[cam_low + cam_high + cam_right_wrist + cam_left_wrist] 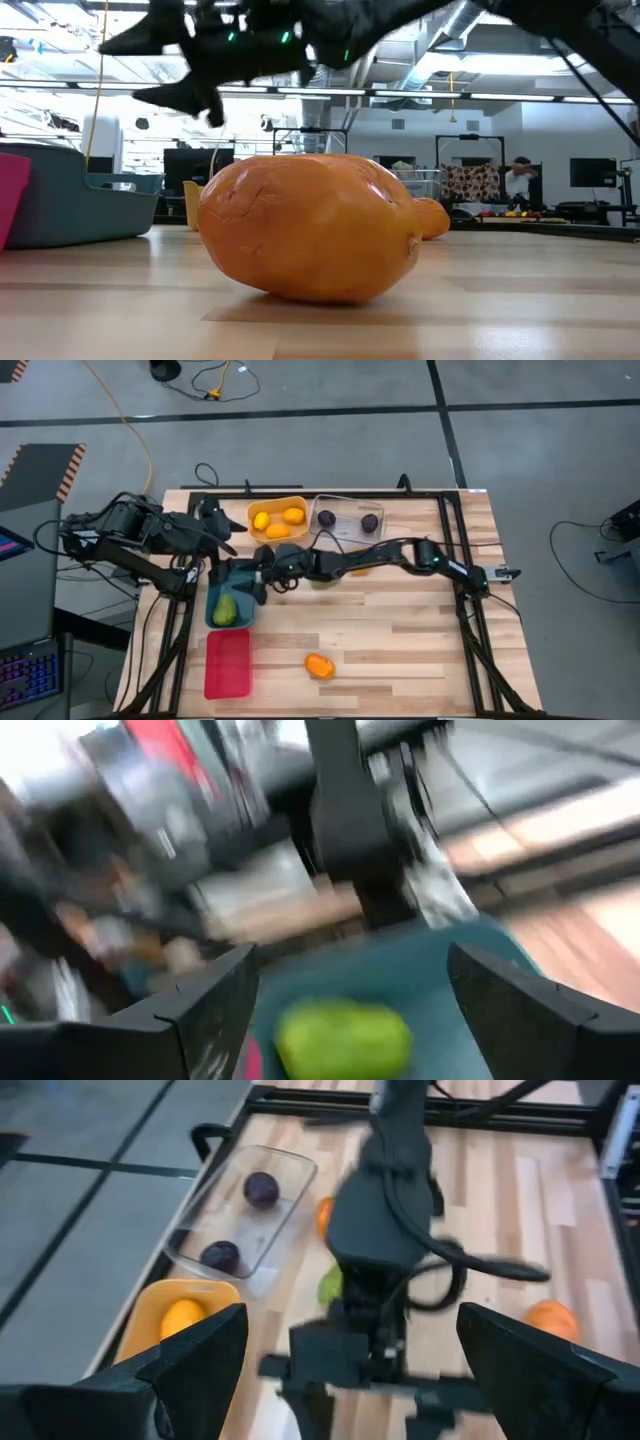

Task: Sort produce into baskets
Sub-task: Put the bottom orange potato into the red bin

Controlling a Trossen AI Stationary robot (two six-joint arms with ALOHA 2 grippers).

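Green produce (343, 1037) in teal basket (470, 970), below open right gripper (345, 1010).

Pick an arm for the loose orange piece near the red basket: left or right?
Right, probably. The right tool hangs open above the teal basket; the left tool sits farther back.

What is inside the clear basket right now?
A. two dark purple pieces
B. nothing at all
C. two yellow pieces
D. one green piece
A: in the high view the clear basket holds two dark purple pieces; the left wrist view shows the same.
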